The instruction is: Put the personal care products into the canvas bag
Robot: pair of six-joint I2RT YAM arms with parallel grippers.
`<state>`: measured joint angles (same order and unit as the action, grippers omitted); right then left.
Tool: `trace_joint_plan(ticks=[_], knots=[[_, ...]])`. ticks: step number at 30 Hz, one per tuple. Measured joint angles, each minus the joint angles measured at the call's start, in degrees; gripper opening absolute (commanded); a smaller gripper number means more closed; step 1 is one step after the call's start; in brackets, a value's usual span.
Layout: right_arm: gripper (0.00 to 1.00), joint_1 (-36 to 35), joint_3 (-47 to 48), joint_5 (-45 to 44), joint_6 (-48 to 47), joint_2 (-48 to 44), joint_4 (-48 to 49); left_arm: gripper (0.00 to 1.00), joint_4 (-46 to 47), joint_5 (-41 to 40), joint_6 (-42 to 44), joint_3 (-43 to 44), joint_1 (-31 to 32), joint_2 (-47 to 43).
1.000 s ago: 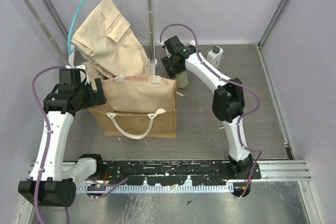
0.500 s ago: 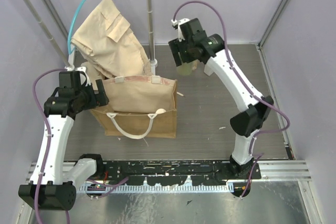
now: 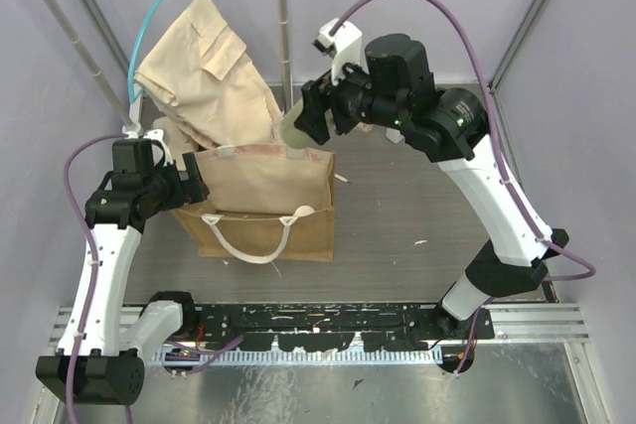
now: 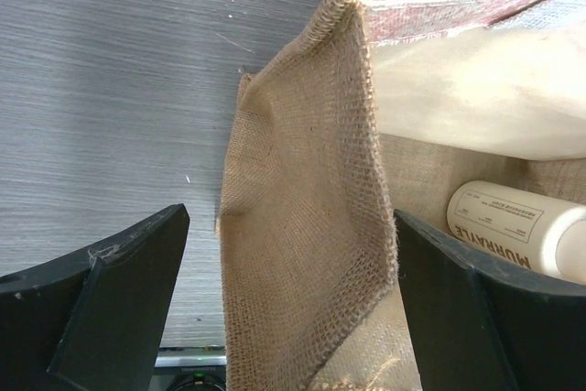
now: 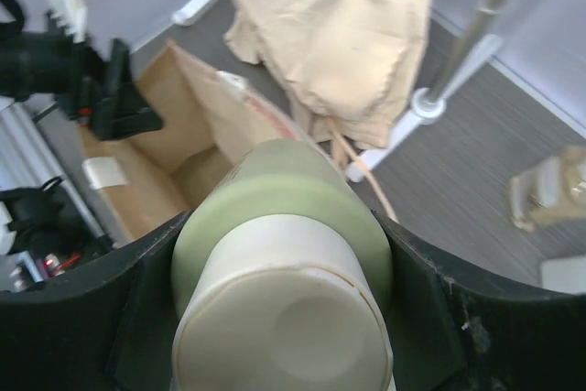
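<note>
The right gripper [image 3: 310, 121] hugs the olive-green bottle [image 5: 284, 226], high over the far rim of the canvas bag [image 3: 308, 230]. The bottle's bottom points left and down at the bag's mouth, toward the desk's left edge. The left gripper [image 4: 288, 254] straddles the bag's wall, spread wide.

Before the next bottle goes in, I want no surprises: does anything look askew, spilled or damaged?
Nothing looks spilled or damaged. The beige garment hangs bunched and lopsided on its teal hanger, drooping close behind the canvas bag. The bag's left end wall is creased, standing between the left gripper's open jaws.
</note>
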<state>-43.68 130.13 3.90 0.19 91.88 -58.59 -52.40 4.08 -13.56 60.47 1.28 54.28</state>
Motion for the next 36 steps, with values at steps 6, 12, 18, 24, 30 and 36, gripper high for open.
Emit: trace_joint_plan(ticks=[6, 12, 18, 24, 30, 36], knots=[[0.01, -8.0, -0.5, 0.4, 0.7, 2.6, 0.7, 0.98, 0.4, 0.5, 0.0, -0.4, 0.0, -0.5], [0.01, -13.4, -5.1, -2.6, 2.6, 8.9, 2.7, 0.98, 0.5, 1.1, 0.0, -0.4, 0.0, -0.8], [0.01, -15.2, -8.7, -6.0, 4.4, 14.8, 3.3, 0.98, 0.3, 1.4, 0.0, -0.4, 0.0, -1.2], [0.01, -15.9, -11.2, -8.4, 5.9, 16.8, 3.5, 0.98, 0.2, 1.4, 0.0, -0.4, 0.0, -1.7], [0.01, -16.6, -16.6, -10.8, 7.8, 16.9, 5.7, 0.98, 0.2, 1.5, 0.0, -0.4, 0.0, -1.9], [0.01, -16.6, -22.2, -12.2, 9.3, 17.7, 6.9, 0.98, 0.2, 1.5, 0.0, -0.3, 0.1, -2.2]])
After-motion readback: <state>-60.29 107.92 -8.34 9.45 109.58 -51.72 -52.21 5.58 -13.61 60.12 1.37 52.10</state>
